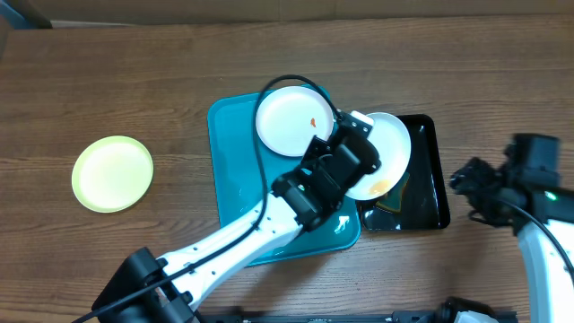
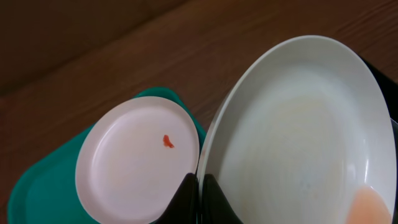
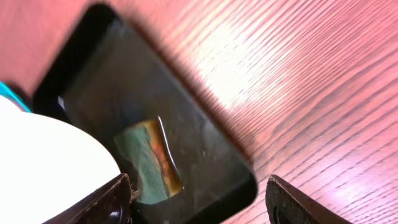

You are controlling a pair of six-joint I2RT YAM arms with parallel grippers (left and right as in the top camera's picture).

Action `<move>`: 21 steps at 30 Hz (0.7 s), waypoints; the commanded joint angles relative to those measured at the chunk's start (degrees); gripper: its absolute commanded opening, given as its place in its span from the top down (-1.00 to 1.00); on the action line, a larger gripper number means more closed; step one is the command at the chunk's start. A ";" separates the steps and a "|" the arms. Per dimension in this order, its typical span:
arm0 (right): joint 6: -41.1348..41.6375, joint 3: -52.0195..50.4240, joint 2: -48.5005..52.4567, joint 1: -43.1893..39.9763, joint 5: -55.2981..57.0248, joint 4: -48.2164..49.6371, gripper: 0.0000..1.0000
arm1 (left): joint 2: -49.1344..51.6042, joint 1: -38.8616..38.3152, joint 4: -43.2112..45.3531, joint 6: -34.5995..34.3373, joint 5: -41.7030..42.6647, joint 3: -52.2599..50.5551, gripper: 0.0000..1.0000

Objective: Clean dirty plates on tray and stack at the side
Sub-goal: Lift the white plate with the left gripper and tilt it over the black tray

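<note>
The left end effector [image 2: 200, 190] is clamped shut on the rim of a white plate [image 2: 298, 137], which is held over the black tray [image 1: 432, 175], at 3 o'clock of the turquoise tray [image 1: 231, 170]. A pale orange smear [image 2: 371, 205] is seen near the plate's edge. The right end effector [image 3: 199, 202] is spread open and empty, just off the black tray's 3 o'clock side. A green-and-yellow sponge [image 3: 149, 163] lies in that tray. A second white plate [image 1: 289, 121] bearing a red smear [image 1: 313, 122] rests on the turquoise tray at 1 o'clock. The yellow-green plate [image 1: 112, 173] lies well apart on the surface [image 1: 179, 72] at 9 o'clock. The wiping step is judged not to be in hand. Next, the held plate would need to be set down.
</note>
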 commanded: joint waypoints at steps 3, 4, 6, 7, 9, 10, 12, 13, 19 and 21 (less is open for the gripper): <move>-4.15 1.64 -2.93 -7.74 -12.04 -0.09 -0.45 | -0.24 -3.65 7.58 12.92 -15.67 2.27 0.92; -4.33 1.62 -2.89 -8.17 -12.55 -0.11 -0.46 | -0.24 -4.37 9.20 15.91 -17.55 2.38 0.92; -4.31 1.62 -2.89 -8.31 -12.55 -0.11 -0.46 | -0.24 -5.73 12.28 21.46 -20.68 2.40 0.92; -4.31 1.62 -2.89 -8.31 -12.57 -0.11 -0.46 | -0.20 -6.29 13.57 24.15 -21.97 2.40 0.92; -4.31 1.62 -2.89 -8.31 -12.72 -0.11 -0.46 | 0.20 -7.43 16.44 29.92 -24.65 2.40 0.92; -4.31 1.62 -2.89 -8.31 -12.72 -0.11 -0.46 | 0.57 -7.85 17.64 31.98 -25.55 2.40 0.92; -4.28 1.62 -2.89 -8.31 -12.72 -0.11 -0.46 | 1.64 -8.57 19.61 36.63 -25.86 2.40 0.92; -4.28 1.62 -2.89 -8.31 -12.72 -0.11 -0.46 | 2.32 -8.90 20.35 38.56 -26.12 2.40 0.92; -4.31 1.62 -2.89 -8.31 -12.70 -0.46 -0.46 | 4.68 -9.66 24.13 42.36 -30.99 2.40 0.92; -4.31 1.62 -2.89 -8.31 -12.70 -0.50 -0.47 | 4.70 -9.90 25.29 43.54 -30.95 2.40 0.92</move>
